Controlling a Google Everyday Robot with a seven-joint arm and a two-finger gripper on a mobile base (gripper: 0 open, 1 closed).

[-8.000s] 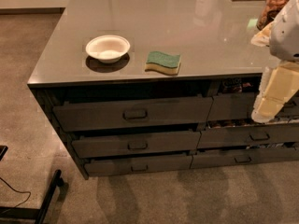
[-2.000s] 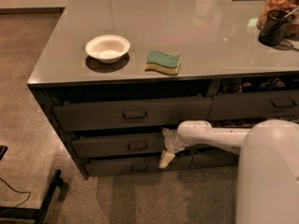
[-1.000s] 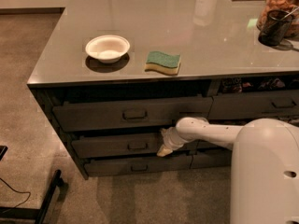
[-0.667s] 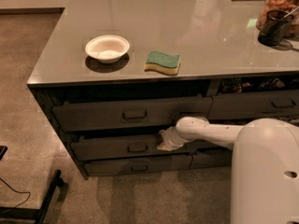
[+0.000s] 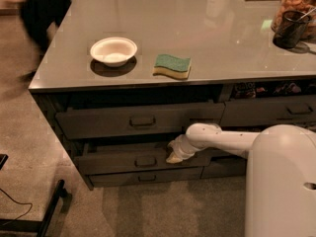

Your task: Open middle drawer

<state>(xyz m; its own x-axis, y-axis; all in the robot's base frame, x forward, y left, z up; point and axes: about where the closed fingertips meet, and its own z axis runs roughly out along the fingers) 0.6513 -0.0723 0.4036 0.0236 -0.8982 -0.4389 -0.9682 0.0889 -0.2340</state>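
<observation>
In the camera view, we see the middle drawer (image 5: pixel 118 161) on the left side of the cabinet, between the top drawer (image 5: pixel 98 123) and the bottom drawer (image 5: pixel 118 177). Its front seems to stand a little proud, with a dark gap and a pale rim showing above it, so we judge it barely open. The hand (image 5: pixel 174 155) sits at the right end of that front, up by the rim and right of the pull (image 5: pixel 145 161). We cannot tell whether the hand is open or closed, or whether it grips anything. The arm (image 5: pixel 222 138) reaches in from the right, just under the top drawer.

On the surface (image 5: pixel 197 23) a bowl (image 5: pixel 113 51) and a sponge (image 5: pixel 172 65) lie near the front edge, well apart from the hand.

The risks we see:
- A pull from the right end instead of the centre could skew the drawer and jam it on its runners.
- A hold only on the rim could slip off, leaving the drawer barely open.
- The arm could scrape the top drawer's underside if it lifts.
</observation>
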